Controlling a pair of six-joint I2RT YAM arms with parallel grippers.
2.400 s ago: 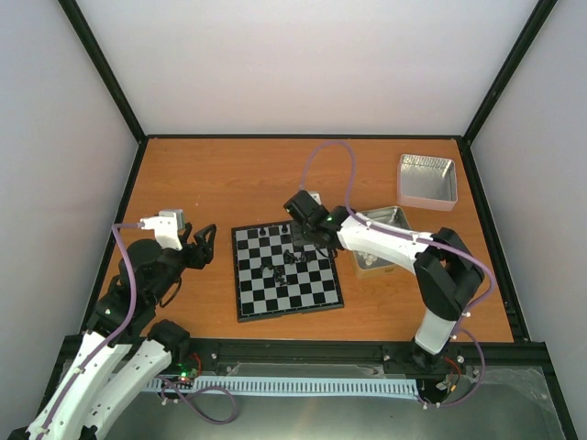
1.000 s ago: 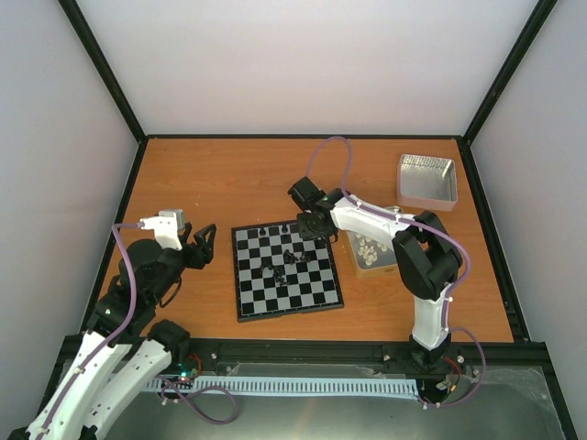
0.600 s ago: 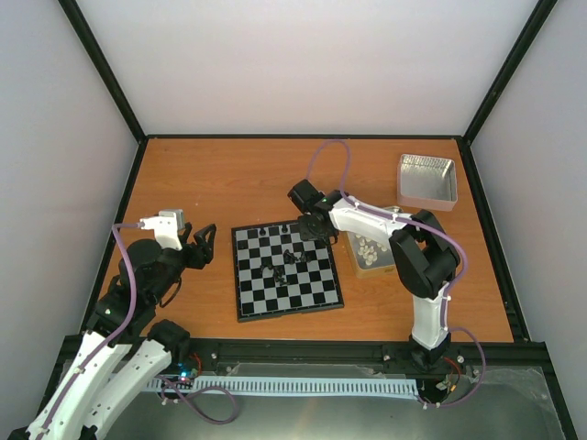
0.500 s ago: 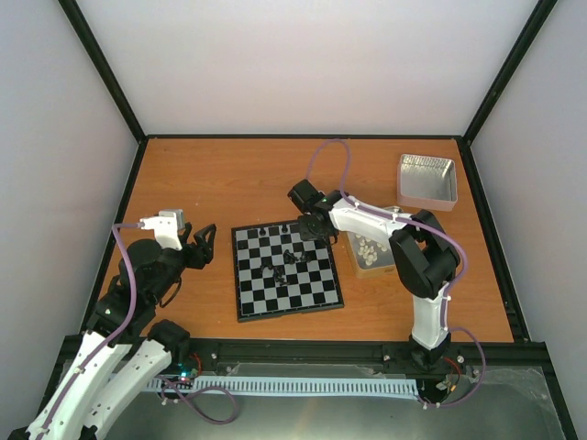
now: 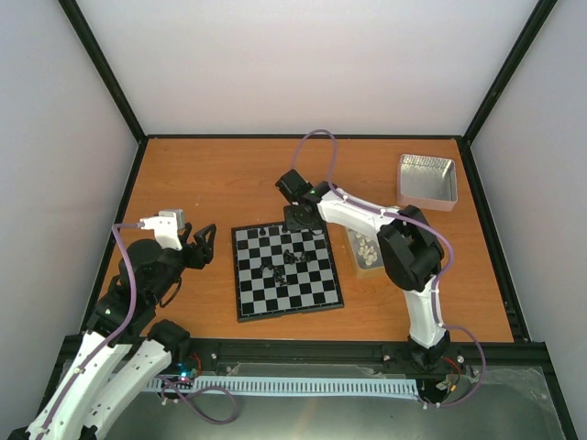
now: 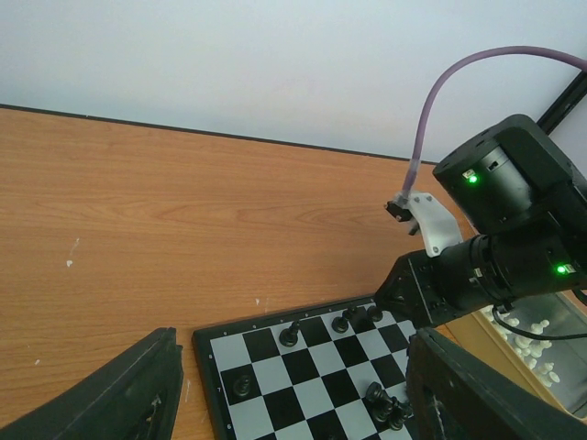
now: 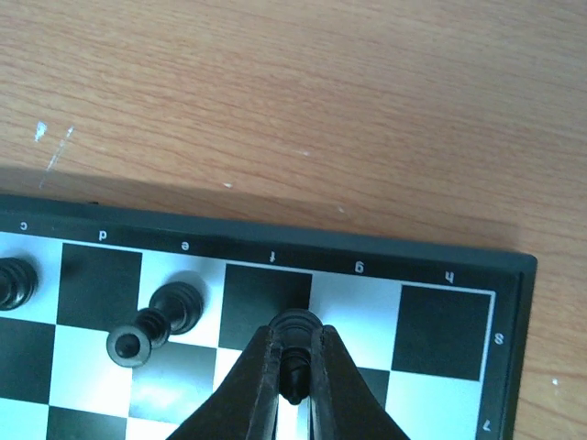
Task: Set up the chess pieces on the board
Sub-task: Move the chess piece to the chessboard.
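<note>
Top external view gives you the small flat chessboard of black and light-grey checks lying mid-bench on the orange-brown wooden bench. Tiny black chess pieces are bunched near its middle, with a few along the far row. Your right hand reaches over the chessboard's far edge, which fits seating a piece on the back rank. Your left hand hangs just off the left edge, clear of the work. A shiny rectangular metal tin holding cream-white pieces sits just right of the chessboard. A second tin stands near the far right corner. Plain white walls and a black frame close in the bench.

Left wrist view: the left hand's fingers stand wide with nothing between them, facing the far row.

Right wrist view: the right hand is pinched narrow on one small black pawn, held upright at the dark square under the letter f. Whether its base rests there you cannot tell. One square over, a black piece stands upright on e.
</note>
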